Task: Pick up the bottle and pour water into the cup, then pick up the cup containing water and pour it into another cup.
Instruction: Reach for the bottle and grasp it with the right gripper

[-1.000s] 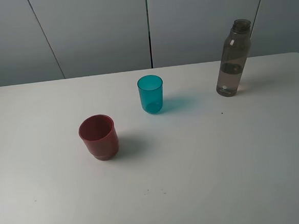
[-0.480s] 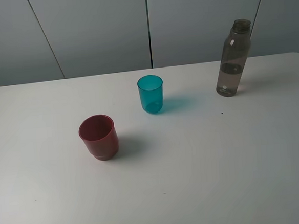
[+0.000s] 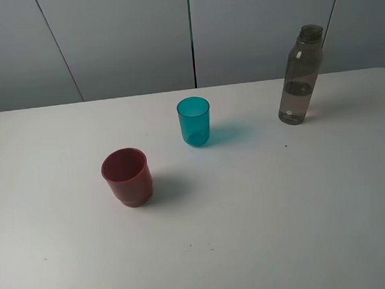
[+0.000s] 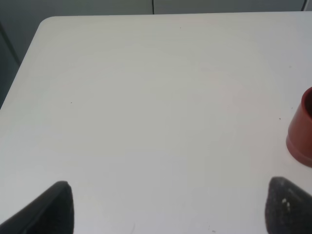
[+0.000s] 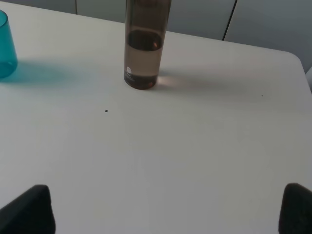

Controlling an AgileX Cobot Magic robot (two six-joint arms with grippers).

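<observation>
White table [image 3: 283, 211]: left pincer [image 4: 173, 207], right pincer [image 5: 163, 209] spread wide; bottle [image 3: 300, 77] untouched.

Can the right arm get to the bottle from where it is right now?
Probably yes: the bottle stands upright ahead of the open right gripper, with only bare table between them.

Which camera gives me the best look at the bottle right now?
Exterior high: the whole bottle shows, from open neck to base. The right wrist view shows only its lower body, with the neck cropped. The left wrist view misses it.
</observation>
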